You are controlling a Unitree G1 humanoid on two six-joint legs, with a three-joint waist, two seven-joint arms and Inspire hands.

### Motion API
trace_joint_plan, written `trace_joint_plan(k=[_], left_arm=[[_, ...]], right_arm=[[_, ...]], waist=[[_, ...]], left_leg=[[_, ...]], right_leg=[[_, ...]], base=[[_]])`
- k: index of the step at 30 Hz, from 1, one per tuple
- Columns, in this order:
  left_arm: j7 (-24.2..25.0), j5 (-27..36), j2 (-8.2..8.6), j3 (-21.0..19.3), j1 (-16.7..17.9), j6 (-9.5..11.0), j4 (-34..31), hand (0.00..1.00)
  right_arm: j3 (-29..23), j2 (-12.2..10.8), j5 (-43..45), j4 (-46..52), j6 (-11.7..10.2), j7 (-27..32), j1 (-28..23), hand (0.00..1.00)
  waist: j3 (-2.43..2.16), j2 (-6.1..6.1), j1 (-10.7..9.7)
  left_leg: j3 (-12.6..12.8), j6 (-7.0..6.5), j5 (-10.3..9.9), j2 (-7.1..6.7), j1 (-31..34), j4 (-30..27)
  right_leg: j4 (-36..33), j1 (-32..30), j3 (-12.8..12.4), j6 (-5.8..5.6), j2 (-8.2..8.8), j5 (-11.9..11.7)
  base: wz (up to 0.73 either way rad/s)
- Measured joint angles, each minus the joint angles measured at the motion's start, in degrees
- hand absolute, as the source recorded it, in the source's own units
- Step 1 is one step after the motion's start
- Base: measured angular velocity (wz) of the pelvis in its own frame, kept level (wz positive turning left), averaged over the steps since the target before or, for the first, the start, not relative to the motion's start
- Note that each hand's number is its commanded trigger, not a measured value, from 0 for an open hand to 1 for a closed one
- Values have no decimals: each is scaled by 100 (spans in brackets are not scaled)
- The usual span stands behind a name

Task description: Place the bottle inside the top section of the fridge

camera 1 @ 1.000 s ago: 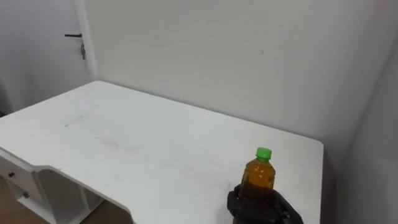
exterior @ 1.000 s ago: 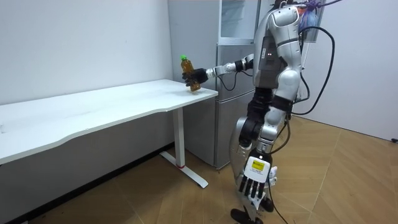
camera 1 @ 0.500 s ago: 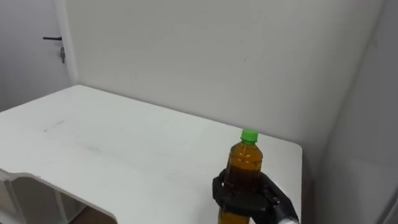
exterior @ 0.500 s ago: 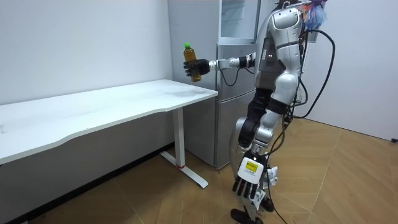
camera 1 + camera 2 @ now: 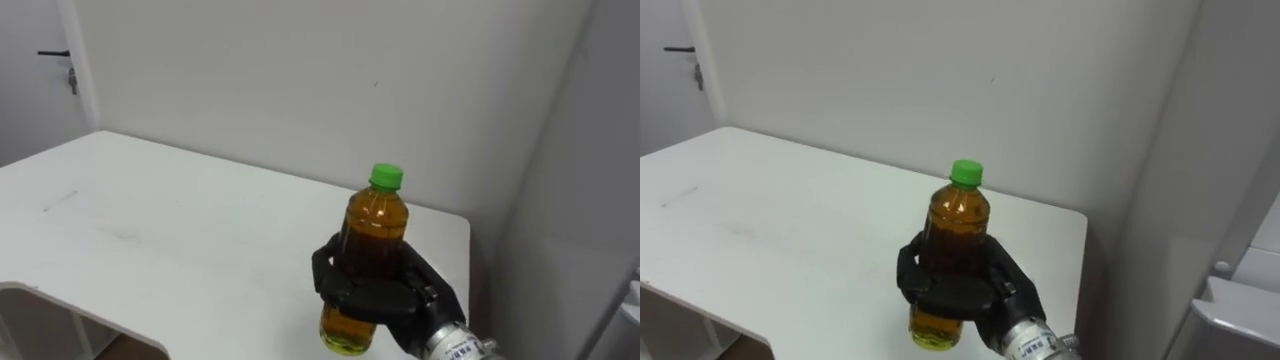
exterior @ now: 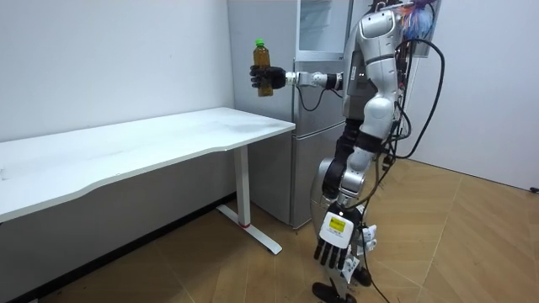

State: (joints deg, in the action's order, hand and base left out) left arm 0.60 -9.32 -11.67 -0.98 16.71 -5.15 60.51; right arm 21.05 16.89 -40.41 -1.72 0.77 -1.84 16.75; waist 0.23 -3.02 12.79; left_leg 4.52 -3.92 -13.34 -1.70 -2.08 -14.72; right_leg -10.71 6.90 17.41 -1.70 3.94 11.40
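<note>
An amber bottle (image 5: 375, 222) with a green cap stands upright in my right hand (image 5: 382, 292), whose dark fingers are curled round its lower half. The bottle (image 6: 261, 57) is held high in the air, well above the far right corner of the white table (image 5: 150, 230). In the room view my right arm reaches out level toward the room view's left, and the hand (image 6: 271, 79) is beside the grey fridge (image 6: 316, 101). My left hand (image 6: 337, 250) hangs low by my legs with its fingers straight.
The fridge's grey side and a white ledge (image 5: 1230, 300) rise at my right. A white wall runs behind the table. A door with a dark handle (image 5: 55, 53) is at the far left. I stand on wooden floor near the fridge.
My right hand has lifted the bottle off the table and raised it to elbow height. The eye views have swung to the right.
</note>
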Motion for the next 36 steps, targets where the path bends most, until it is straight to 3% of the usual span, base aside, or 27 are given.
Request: trace_joint_plan(k=[4, 13, 20, 28, 36], left_arm=[[8, 24, -4, -1, -67, 47, 38, 0], [5, 17, -6, -34, -53, 103, 25, 0], [-50, 76, -3, -265, -18, 187, 140, 0], [-38, 80, 5, -341, 51, 197, 316, 0], [7, 55, 139, -599, 102, 269, 364, 0]], right_arm=[[-30, 154, -28, 302, 1, 44, -2, 100], [-464, 163, -145, 974, 1, 50, -8, 100], [-742, 202, -209, 1279, 0, 196, -27, 100], [-1203, 190, 48, 1838, -3, 294, -27, 100], [-1830, 193, 226, 2352, -6, 316, -86, 100]], waist=[[-5, -8, -66], [-39, -45, -159], [-39, -46, -178], [-38, -46, -335], [-38, -35, -496]], left_leg=[[11, 0, -1, -1, -7, 68], [29, 2, 3, -2, -88, 102], [46, 2, 2, 4, -130, 124], [15, 4, 0, 2, -173, 119], [20, 3, -2, -1, -143, 122]], right_leg=[[-9, -8, -13, 3, -9, -2], [-1, 20, -46, 3, -26, -2], [-1, 44, -108, 1, -33, -1], [6, 128, -10, 1, -31, -1], [4, 111, -1, 5, -28, -5]], base=[[-2], [0], [-2], [2], [0]])
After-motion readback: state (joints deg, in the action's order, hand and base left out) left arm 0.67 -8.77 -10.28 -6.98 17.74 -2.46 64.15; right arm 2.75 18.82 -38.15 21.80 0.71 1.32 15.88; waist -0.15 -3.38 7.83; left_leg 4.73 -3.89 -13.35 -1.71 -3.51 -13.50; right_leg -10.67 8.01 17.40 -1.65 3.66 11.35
